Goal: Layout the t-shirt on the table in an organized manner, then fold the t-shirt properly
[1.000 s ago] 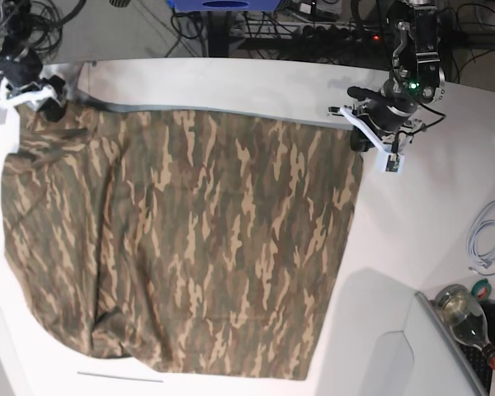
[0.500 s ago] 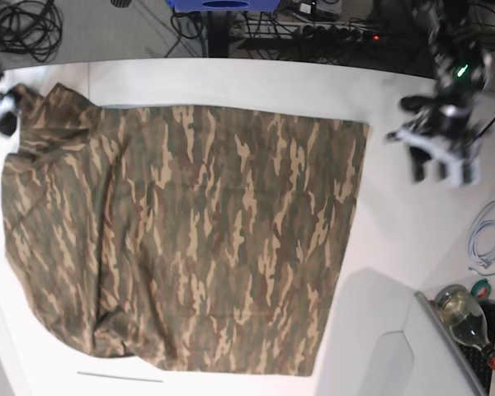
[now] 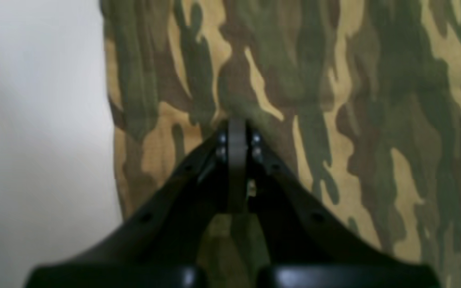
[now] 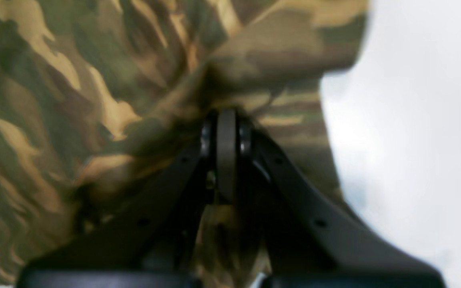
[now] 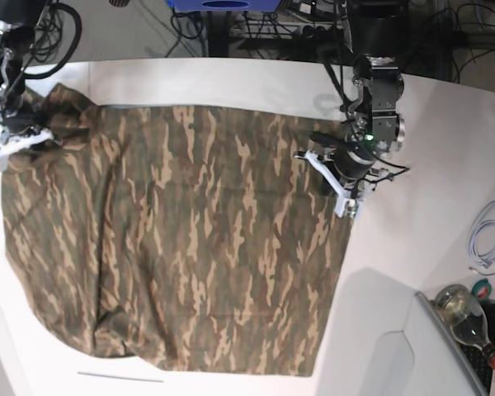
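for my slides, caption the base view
Two arms pinch a camouflage t-shirt spread on a white table.

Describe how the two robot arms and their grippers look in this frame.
Both arms are black, with cables along them. The left gripper carries white finger parts and a small green light on its wrist; the right gripper has white parts too. Up close, each shows black tapering fingers with small screws.

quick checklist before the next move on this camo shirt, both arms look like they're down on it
1. Left gripper shut on the t-shirt near its edge: ok.
2. Right gripper shut on a bunched part of the cloth: ok.
3. Shirt lying flat: not ok, rumpled by the right gripper and at the lower corner.
4. Shirt fully on the table: ok.
5. Which layers each gripper pinches: cannot tell.
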Controlling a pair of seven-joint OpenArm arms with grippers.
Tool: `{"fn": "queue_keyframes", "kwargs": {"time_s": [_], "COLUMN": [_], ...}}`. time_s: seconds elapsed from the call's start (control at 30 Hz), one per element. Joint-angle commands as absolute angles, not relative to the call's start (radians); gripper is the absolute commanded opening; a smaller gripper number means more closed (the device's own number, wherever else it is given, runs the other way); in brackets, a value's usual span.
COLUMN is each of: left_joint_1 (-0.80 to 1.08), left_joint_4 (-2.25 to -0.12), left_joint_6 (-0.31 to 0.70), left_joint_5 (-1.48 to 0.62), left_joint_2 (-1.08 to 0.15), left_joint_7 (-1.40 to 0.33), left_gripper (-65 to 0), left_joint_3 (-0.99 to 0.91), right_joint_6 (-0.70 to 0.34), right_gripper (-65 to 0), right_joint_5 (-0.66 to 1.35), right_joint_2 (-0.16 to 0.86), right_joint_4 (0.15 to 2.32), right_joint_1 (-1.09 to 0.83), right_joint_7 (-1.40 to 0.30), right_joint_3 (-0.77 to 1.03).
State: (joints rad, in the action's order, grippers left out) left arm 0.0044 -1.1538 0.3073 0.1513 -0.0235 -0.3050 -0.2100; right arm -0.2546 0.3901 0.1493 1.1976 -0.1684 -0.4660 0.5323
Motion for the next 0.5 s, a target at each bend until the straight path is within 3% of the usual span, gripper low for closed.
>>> {"fn": "queue_keyframes", "kwargs": {"time_s": [0.0, 0.13, 0.23, 0.47], "left_joint_1": [0.01, 0.051, 0.079, 0.124], "left_joint_4": [-1.145, -1.145, -1.176, -1.313], "left_joint_6": [0.294, 0.294, 0.294, 0.294], "left_joint_5": [0.18, 0.186, 0.185, 0.185], "left_joint_2": [-0.03, -0.038, -0.045, -0.039], "left_joint_7": [-0.331, -0.317, -0.315, -0.321], "left_gripper": [-65.0, -65.0, -65.0, -65.0], "left_joint_3": [-0.222, -0.312, -0.355, -0.366], "right_joint_6": [-0.248, -0.245, -0.171, -0.137], "right_gripper": [-64.2, -64.2, -64.2, -64.2], "right_joint_5": [0.378, 0.378, 0.38, 0.378], "right_joint_2": [0.165, 0.162, 0.159, 0.091], "right_joint_4": [1.182, 1.176, 1.204, 1.521], "right_joint_1": [-0.156, -0.203, -0.249, -0.386], "right_joint_7": [-0.487, -0.487, -0.487, -0.533], "right_joint_3": [0.536, 0.538, 0.538, 0.535]}}
